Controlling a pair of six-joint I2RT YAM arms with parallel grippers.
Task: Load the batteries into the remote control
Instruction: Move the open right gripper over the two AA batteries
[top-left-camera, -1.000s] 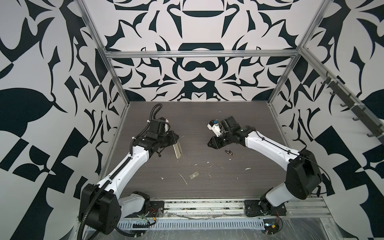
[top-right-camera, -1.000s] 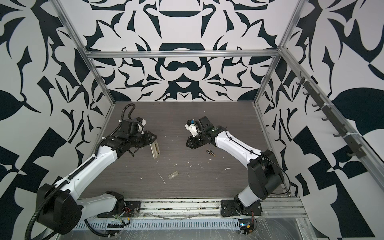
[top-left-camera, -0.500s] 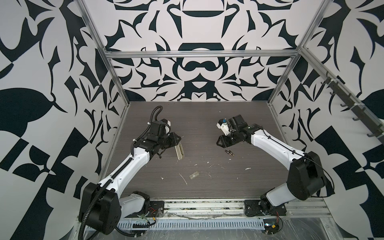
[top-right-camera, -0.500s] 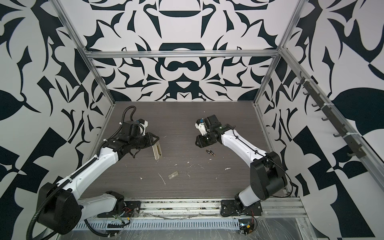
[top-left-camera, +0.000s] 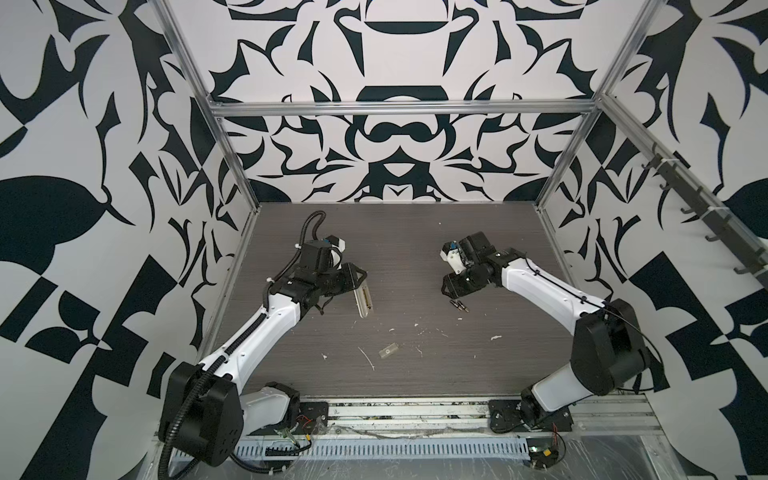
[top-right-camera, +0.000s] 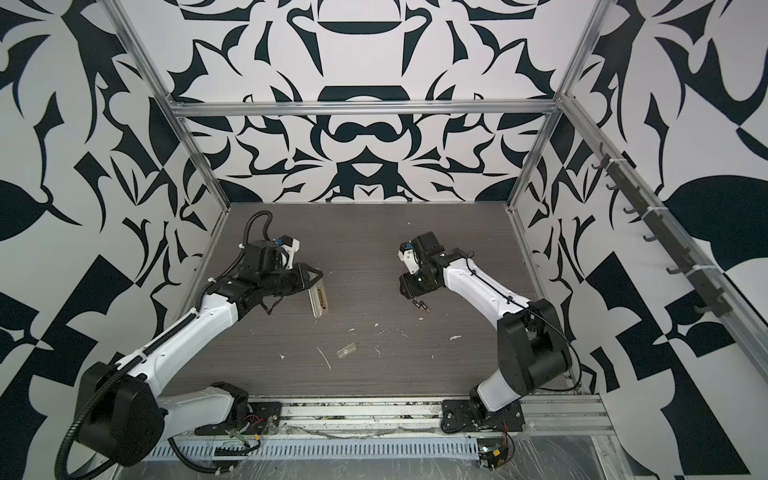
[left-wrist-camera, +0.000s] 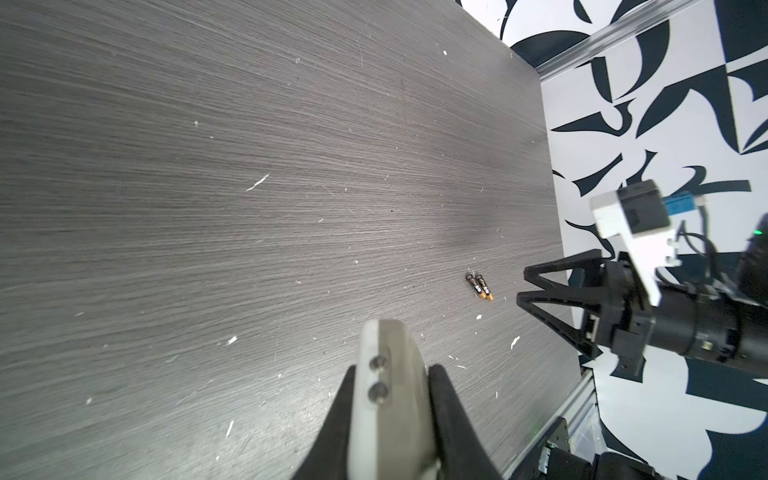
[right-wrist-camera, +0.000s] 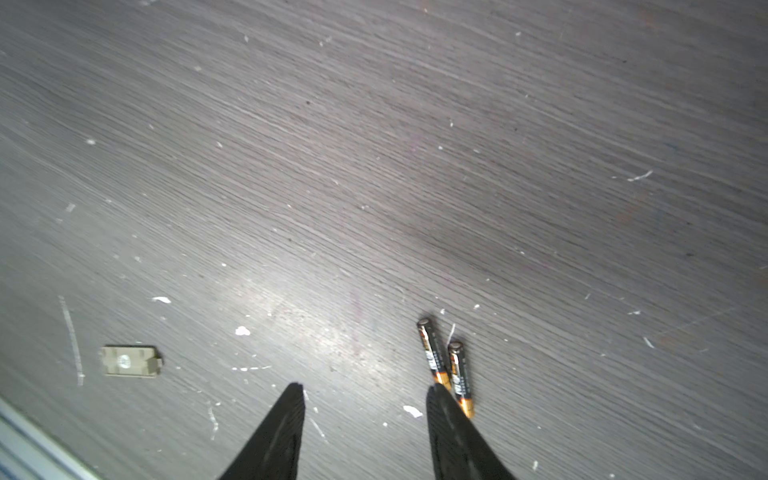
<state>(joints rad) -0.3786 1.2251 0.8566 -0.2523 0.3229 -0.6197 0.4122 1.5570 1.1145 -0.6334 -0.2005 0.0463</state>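
Note:
The white remote control (top-left-camera: 362, 299) (top-right-camera: 319, 301) hangs above the table at the left, with its battery recess showing in both top views. My left gripper (top-left-camera: 353, 279) (left-wrist-camera: 390, 372) is shut on the remote control (left-wrist-camera: 390, 399) at one end. Two dark batteries (top-left-camera: 458, 305) (top-right-camera: 421, 305) (left-wrist-camera: 480, 287) lie side by side on the table at the right. Just above them my right gripper (top-left-camera: 446, 289) (top-right-camera: 405, 289) (right-wrist-camera: 365, 388) stands open and empty. In the right wrist view one fingertip (right-wrist-camera: 440, 399) overlaps the near ends of the batteries (right-wrist-camera: 444, 365).
A small translucent cover piece (top-left-camera: 388, 351) (top-right-camera: 347, 350) (right-wrist-camera: 130, 361) lies on the dark wood-grain table (top-left-camera: 415, 249) near the front middle. White scraps are scattered around it. Patterned walls with metal posts close the table in on three sides.
My right gripper has moved right and down from the middle of the table to the batteries, and its jaws have spread wider. The left gripper with the remote has barely shifted.

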